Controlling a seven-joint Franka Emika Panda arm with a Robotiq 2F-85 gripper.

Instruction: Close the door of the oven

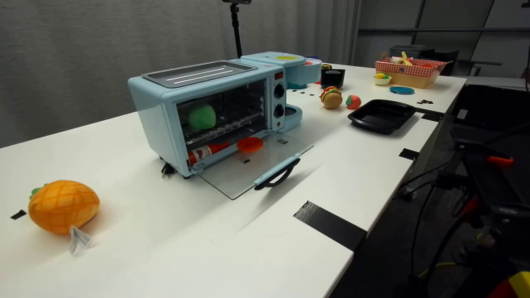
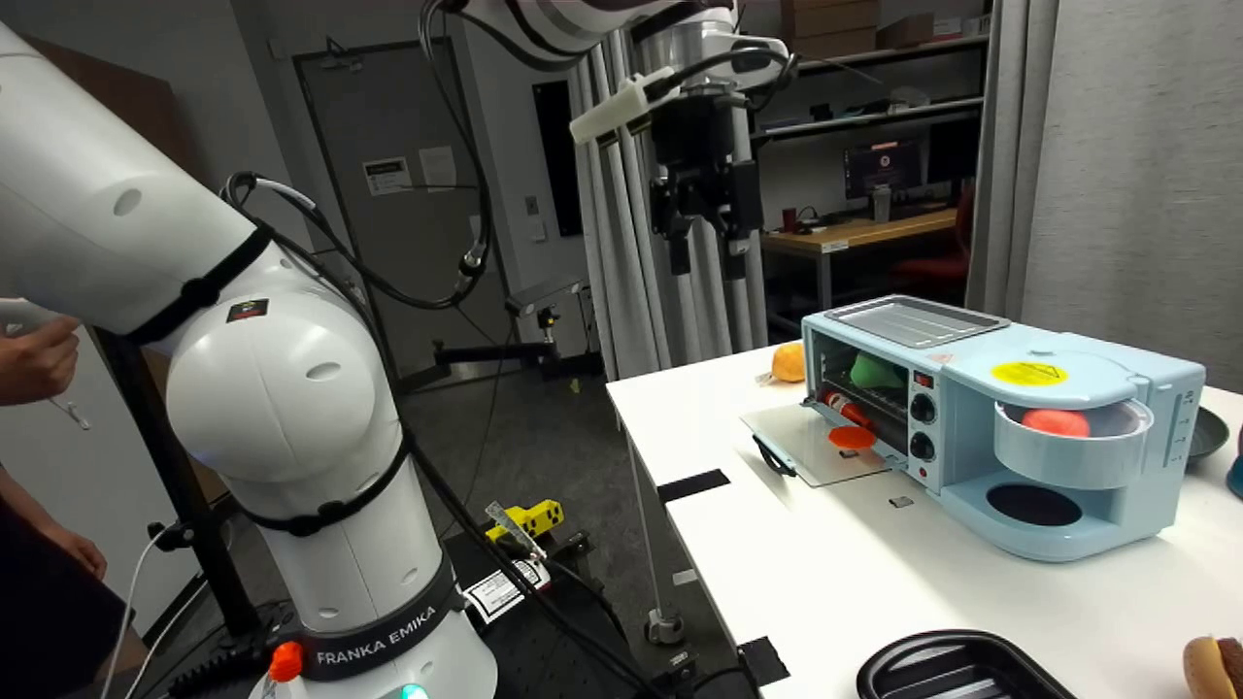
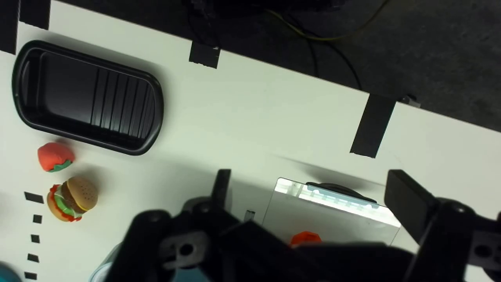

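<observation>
The light blue oven stands on the white table; it also shows in an exterior view. Its glass door is folded down open, about level, seen also in an exterior view and the wrist view. The dark handle is on the door's outer edge and shows in the wrist view. A red-orange disc appears at the door near the opening. My gripper is open and empty, high above the table, pointing down; in the wrist view its fingers are spread either side of the door.
A green toy and a red bottle are inside the oven. A black tray, a toy burger and a strawberry lie beside it. A pineapple toy lies on the other side. A basket stands far back.
</observation>
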